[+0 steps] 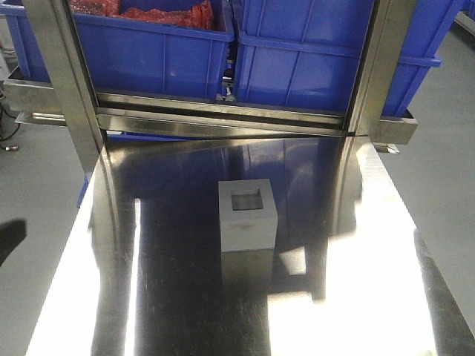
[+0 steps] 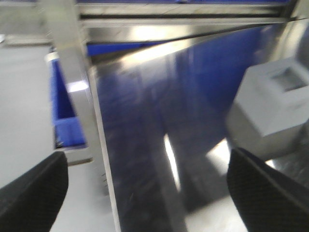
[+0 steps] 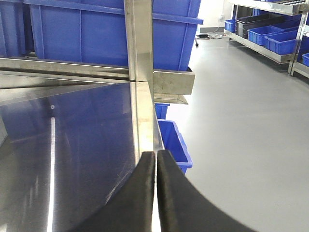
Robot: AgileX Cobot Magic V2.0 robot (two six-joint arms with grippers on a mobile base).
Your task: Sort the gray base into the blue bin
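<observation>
The gray base (image 1: 248, 215) stands upright in the middle of the shiny steel table (image 1: 148, 297), its dark square recess facing up. In the left wrist view the gray base (image 2: 280, 101) lies ahead and to the right of my left gripper (image 2: 149, 193), which is open and empty, its black fingers (image 2: 34, 193) spread wide. My right gripper (image 3: 155, 155) is shut on nothing, above the table's right edge. The blue bin (image 1: 312, 52) sits on the rack behind the table, at the right; the right wrist view also shows this blue bin (image 3: 87, 38). Only the tip of my left gripper appears in the front view.
A second blue crate (image 1: 148, 44) holding red material stands left of the blue bin. Two steel posts (image 1: 63, 81) rise at the table's far corners. A small blue crate (image 3: 171, 140) sits low beside the table's right edge. Shelving with crates (image 3: 280, 38) stands far right.
</observation>
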